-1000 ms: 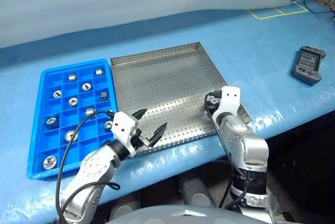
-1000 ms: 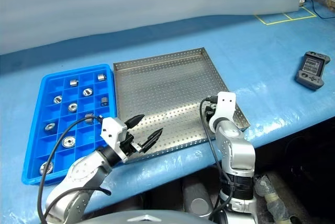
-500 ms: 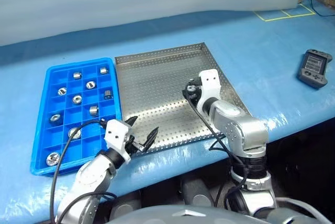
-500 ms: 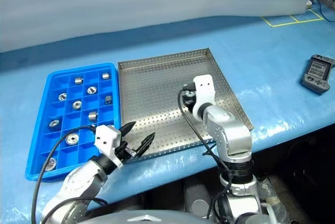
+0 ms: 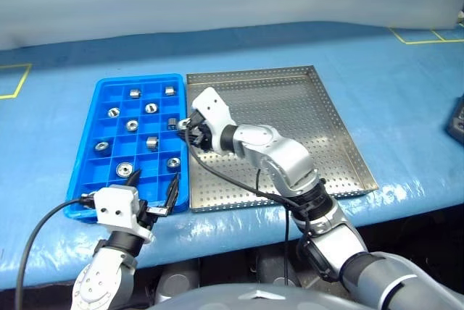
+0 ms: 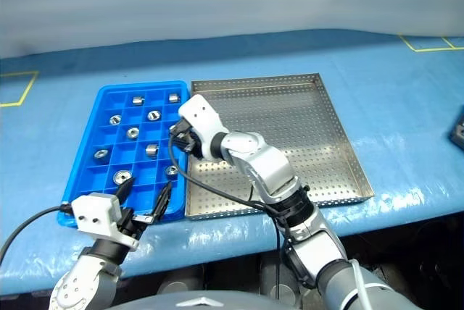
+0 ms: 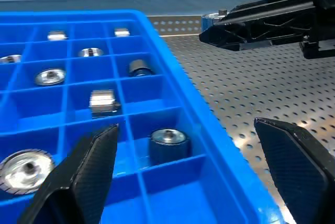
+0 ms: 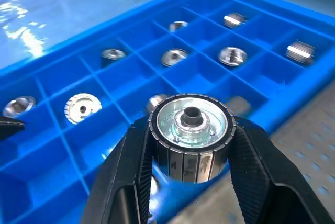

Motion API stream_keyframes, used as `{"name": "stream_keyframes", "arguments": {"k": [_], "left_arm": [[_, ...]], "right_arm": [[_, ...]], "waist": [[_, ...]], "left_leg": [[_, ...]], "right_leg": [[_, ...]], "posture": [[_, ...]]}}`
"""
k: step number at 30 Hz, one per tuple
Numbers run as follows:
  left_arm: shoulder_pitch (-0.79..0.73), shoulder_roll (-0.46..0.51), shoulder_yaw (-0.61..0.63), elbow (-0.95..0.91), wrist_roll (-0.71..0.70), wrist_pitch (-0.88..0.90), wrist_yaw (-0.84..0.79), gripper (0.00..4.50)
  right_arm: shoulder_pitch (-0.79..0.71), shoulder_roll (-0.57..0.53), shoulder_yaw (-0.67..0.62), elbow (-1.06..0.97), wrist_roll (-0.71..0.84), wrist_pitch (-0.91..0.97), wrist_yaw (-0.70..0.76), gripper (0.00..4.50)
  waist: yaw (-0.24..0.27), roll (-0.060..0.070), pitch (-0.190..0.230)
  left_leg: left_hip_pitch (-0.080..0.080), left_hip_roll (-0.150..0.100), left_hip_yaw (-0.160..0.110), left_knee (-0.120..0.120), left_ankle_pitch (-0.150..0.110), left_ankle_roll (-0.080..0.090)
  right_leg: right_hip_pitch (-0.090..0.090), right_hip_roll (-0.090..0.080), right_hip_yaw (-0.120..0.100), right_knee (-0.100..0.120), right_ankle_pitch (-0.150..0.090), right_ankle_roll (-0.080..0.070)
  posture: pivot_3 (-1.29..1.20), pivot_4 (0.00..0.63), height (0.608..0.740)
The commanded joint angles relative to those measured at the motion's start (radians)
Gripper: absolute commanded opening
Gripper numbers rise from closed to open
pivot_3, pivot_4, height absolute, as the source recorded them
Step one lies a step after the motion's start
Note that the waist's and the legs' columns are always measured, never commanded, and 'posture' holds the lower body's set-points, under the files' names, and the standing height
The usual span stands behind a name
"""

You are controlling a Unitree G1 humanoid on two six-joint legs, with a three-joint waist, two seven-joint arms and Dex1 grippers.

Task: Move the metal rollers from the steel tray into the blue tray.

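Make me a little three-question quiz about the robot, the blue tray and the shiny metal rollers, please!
1. True or false: the right gripper is shut on a ribbed silver metal roller.
2. The left gripper is: A) open, B) shut on a roller, C) inside the steel tray.
3. Which tray holds loose rollers: the bright blue plastic compartment tray or the silver perforated steel tray?

Key: 1 true. 2 A. 3 the blue tray; the steel tray's visible floor is bare.
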Motion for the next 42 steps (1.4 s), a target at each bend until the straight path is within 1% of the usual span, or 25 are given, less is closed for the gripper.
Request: {"name": "stream_keyframes", "arguments": {"k": [1, 6, 9, 13, 17, 19, 22, 24, 26, 28, 31, 34, 38, 42], "left_arm": [[0.081, -0.032, 0.002, -0.073, 0.043, -0.079, 0.037, 4.5], [0.188, -0.081, -0.023, -0.061, 0.107, -0.18, 0.07, 4.5], [0.238, -0.09, -0.055, -0.032, 0.139, -0.231, 0.073, 4.5], [0.263, -0.09, -0.083, -0.005, 0.141, -0.269, 0.061, 4.5], [0.251, -0.083, -0.085, 0.01, 0.13, -0.277, 0.052, 4.5], [0.242, -0.075, -0.085, 0.014, 0.124, -0.276, 0.043, 4.5], [0.221, -0.06, -0.08, 0.018, 0.113, -0.263, 0.025, 4.5], [0.208, -0.052, -0.077, 0.018, 0.108, -0.254, 0.018, 4.5], [0.186, -0.038, -0.07, 0.019, 0.095, -0.241, 0.001, 4.5], [0.157, -0.02, -0.062, 0.017, 0.077, -0.223, -0.016, 4.5], [0.101, 0.007, -0.04, 0.013, 0.047, -0.188, -0.038, 4.5], [0.035, 0.038, -0.021, 0.017, 0.022, -0.147, -0.062, 4.5], [-0.076, 0.074, -0.009, 0.041, -0.013, -0.083, -0.098, 4.5], [-0.158, 0.105, -0.017, 0.07, -0.041, -0.037, -0.135, 4.5]], "right_arm": [[-0.03, 0.024, 0.062, 0.009, 0.0, -0.071, 0.066, 1.69], [-0.014, 0.037, 0.129, 0.046, 0.001, -0.092, 0.127, 1.69], [0.001, 0.013, 0.193, 0.068, -0.033, -0.122, 0.158, 1.69], [0.027, 0.022, 0.221, 0.12, -0.044, -0.135, 0.176, 1.69], [0.051, 0.043, 0.231, 0.18, -0.058, -0.138, 0.176, 1.69], [0.057, 0.049, 0.224, 0.186, -0.057, -0.13, 0.179, 2.41], [0.067, 0.052, 0.205, 0.181, -0.056, -0.119, 0.18, 3.3], [0.07, 0.049, 0.194, 0.171, -0.058, -0.115, 0.178, 3.98], [0.07, 0.049, 0.16, 0.145, -0.057, -0.11, 0.163, 4.48], [0.064, 0.05, 0.109, 0.11, -0.048, -0.1, 0.142, 4.48], [0.058, 0.058, 0.001, 0.043, -0.012, -0.079, 0.108, 4.48], [0.061, 0.052, -0.095, -0.018, 0.021, -0.059, 0.076, 4.48], [0.103, -0.001, -0.156, -0.086, 0.001, -0.08, 0.026, 4.48], [0.174, -0.06, -0.175, -0.132, -0.02, -0.08, -0.018, 4.48]], "waist": [[0.014, 0.0, 0.0], [0.056, -0.001, 0.001], [0.072, -0.001, 0.001], [0.085, -0.001, 0.001], [0.085, 0.0, 0.001], [0.086, 0.0, 0.001], [0.085, 0.0, 0.001], [0.083, 0.0, 0.001], [0.081, 0.0, 0.001], [0.081, 0.001, 0.002], [0.073, 0.002, 0.002], [0.05, 0.002, 0.003], [0.018, 0.003, 0.002], [-0.019, 0.003, 0.002]], "left_leg": [[0.0, 0.0, 0.0, 0.0, 0.0, 0.0], [-0.001, 0.0, -0.001, 0.0, 0.0, 0.0], [-0.002, 0.0, -0.002, 0.0, 0.0, 0.0], [-0.003, 0.0, -0.004, 0.001, 0.0, 0.0], [-0.004, 0.001, -0.005, 0.0, 0.0, 0.0], [-0.004, 0.001, -0.007, 0.0, 0.0, 0.0], [-0.005, 0.001, -0.008, 0.0, 0.0, 0.0], [-0.005, 0.001, -0.008, 0.0, 0.0, 0.0], [-0.005, 0.0, -0.007, 0.0, 0.0, 0.0], [-0.005, 0.0, -0.008, 0.0, 0.0, 0.0], [-0.006, 0.0, -0.009, 0.001, 0.0, -0.001], [-0.006, 0.0, -0.01, 0.002, 0.0, -0.001], [-0.006, 0.0, -0.01, 0.001, 0.0, -0.001], [-0.006, 0.0, -0.01, 0.001, 0.0, -0.001]], "right_leg": [[0.0, 0.0, 0.0, 0.0, 0.0, 0.0], [0.0, -0.001, -0.002, -0.001, -0.001, -0.001], [0.0, -0.001, -0.004, -0.001, -0.002, -0.002], [-0.001, -0.001, -0.006, -0.001, -0.002, -0.002], [-0.002, -0.001, -0.008, 0.0, -0.003, -0.004], [-0.002, -0.001, -0.01, 0.0, -0.003, -0.004], [-0.002, -0.002, -0.01, 0.0, -0.003, -0.004], [-0.002, -0.002, -0.011, 0.0, -0.003, -0.004], [-0.002, -0.002, -0.011, -0.001, -0.004, -0.004], [-0.002, -0.002, -0.011, -0.001, -0.004, -0.004], [-0.002, -0.002, -0.012, 0.0, -0.004, -0.004], [-0.002, -0.002, -0.013, 0.0, -0.004, -0.004], [-0.001, -0.002, -0.013, 0.0, -0.004, -0.004], [-0.001, -0.003, -0.013, 0.0, -0.003, -0.004]], "posture": [[0.44, 0.15, 0.74], [0.47, 0.15, 0.74], [0.47, 0.15, 0.74], [0.46, 0.15, 0.74], [0.45, 0.15, 0.74], [0.43, 0.15, 0.74], [0.4, 0.15, 0.74], [0.4, 0.15, 0.74], [0.37, 0.15, 0.74], [0.34, 0.15, 0.74], [0.28, 0.15, 0.74], [0.24, 0.15, 0.74], [0.15, 0.15, 0.74], [0.09, 0.15, 0.74]]}}
